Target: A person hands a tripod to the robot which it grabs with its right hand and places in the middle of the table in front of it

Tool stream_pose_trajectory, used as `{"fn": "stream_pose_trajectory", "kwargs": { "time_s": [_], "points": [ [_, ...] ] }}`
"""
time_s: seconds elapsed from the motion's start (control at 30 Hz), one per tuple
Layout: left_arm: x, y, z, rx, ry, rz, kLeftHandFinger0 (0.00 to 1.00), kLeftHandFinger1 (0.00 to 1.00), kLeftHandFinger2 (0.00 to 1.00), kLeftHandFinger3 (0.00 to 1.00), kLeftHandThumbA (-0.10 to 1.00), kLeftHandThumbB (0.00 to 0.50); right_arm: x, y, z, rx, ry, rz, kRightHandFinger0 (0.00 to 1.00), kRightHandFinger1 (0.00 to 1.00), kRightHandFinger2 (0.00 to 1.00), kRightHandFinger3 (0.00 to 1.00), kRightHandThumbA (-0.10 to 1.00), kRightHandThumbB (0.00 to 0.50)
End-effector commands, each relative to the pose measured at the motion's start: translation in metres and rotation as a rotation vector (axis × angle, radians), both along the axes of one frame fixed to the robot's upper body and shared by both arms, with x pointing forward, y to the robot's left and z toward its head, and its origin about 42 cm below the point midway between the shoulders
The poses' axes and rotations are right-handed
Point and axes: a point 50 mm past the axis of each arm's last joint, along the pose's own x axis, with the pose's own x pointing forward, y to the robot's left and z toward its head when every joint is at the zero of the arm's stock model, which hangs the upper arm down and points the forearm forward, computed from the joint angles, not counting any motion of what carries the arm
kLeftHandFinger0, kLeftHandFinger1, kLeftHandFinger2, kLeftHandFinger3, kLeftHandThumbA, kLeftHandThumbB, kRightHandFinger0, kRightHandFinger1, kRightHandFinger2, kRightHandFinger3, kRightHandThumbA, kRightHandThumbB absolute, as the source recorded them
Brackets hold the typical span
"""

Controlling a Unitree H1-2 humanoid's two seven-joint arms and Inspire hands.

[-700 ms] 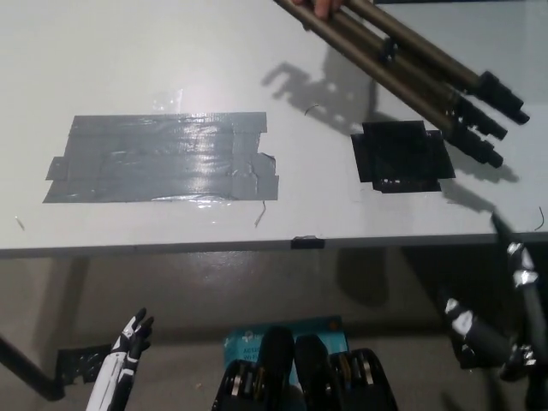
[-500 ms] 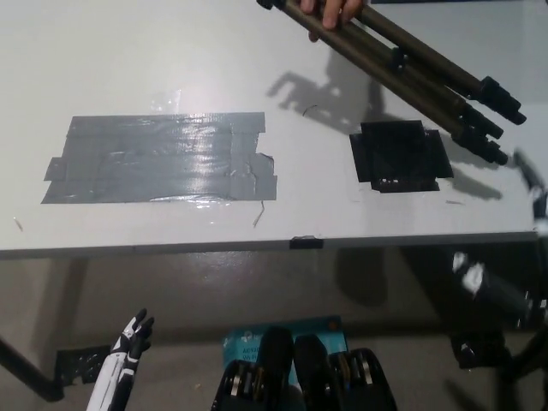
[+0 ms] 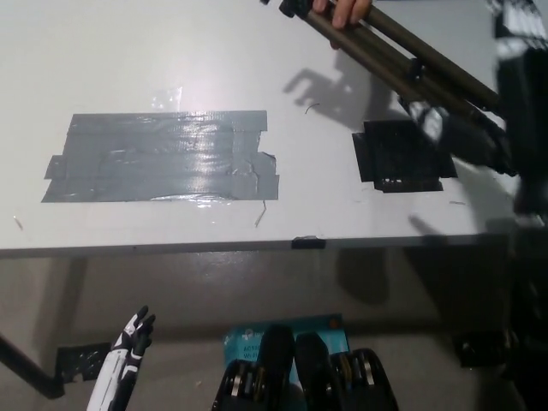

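- My right hand (image 3: pixel 467 137) is showing only as a dark smear at the lower end of the tripod (image 3: pixel 402 60). It is too blurred for me to tell whether it is spread, closed, or clamped on the legs.
- My black right arm (image 3: pixel 524 103) is standing tall along the right edge of the view, over the table's right end, and it is blurred as well.
- The tripod is hanging in the air over the far right part of the white table (image 3: pixel 171 51). Its brown legs are folded together and are slanting from the top middle down toward the right.
- A person's hand (image 3: pixel 344 10) is gripping the tripod near its upper end, at the top edge of the view.
- The tripod's foot end is disappearing into the dark smear of my hand, so I cannot tell whether the two are touching.
- The tripod's shadow is falling on the tabletop just left of a black tape patch (image 3: pixel 394 158), which is lying below the legs.
- A wide grey duct-tape patch (image 3: pixel 163 158) is lying well apart to the left, around the table's middle.
- My white left hand (image 3: pixel 127 347) is resting low at the lower left, below the table's near edge, with its fingers (image 3: pixel 141 324) loosely apart and holding nothing.
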Motion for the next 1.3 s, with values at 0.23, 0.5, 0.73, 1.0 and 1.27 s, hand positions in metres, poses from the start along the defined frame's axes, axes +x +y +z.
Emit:
{"fn": "stream_pose_trajectory", "kwargs": {
  "time_s": [0.23, 0.5, 0.73, 1.0, 1.27],
  "points": [
    [0.019, 0.000, 0.018, 0.034, -0.080, -0.048, 1.00, 1.00, 1.00, 1.00, 0.94, 0.315, 0.111, 0.014, 0.023, -0.092, 0.312, -0.234, 1.00, 1.00, 1.00, 1.00, 0.83, 0.397],
    [0.024, -0.002, 0.021, 0.042, -0.093, -0.059, 1.00, 1.00, 1.00, 1.00, 0.94, 0.304, 0.147, 0.019, 0.019, -0.095, 0.480, -0.232, 1.00, 1.00, 1.00, 1.00, 0.94, 0.465],
    [0.028, -0.001, 0.026, 0.045, -0.084, -0.054, 1.00, 1.00, 1.00, 1.00, 0.94, 0.345, 0.163, 0.014, 0.009, -0.110, 0.573, -0.257, 1.00, 1.00, 1.00, 1.00, 0.92, 0.444],
    [0.033, -0.005, 0.028, 0.049, -0.087, -0.068, 1.00, 1.00, 1.00, 1.00, 0.95, 0.326, 0.175, 0.012, 0.004, -0.181, 0.597, -0.227, 1.00, 1.00, 1.00, 1.00, 0.70, 0.500],
    [0.037, -0.005, 0.032, 0.065, -0.097, -0.067, 1.00, 1.00, 1.00, 1.00, 0.96, 0.294, 0.180, 0.009, -0.005, -0.195, 0.440, -0.237, 0.00, 0.44, 0.81, 0.66, -0.10, 0.268]
  ]
}}
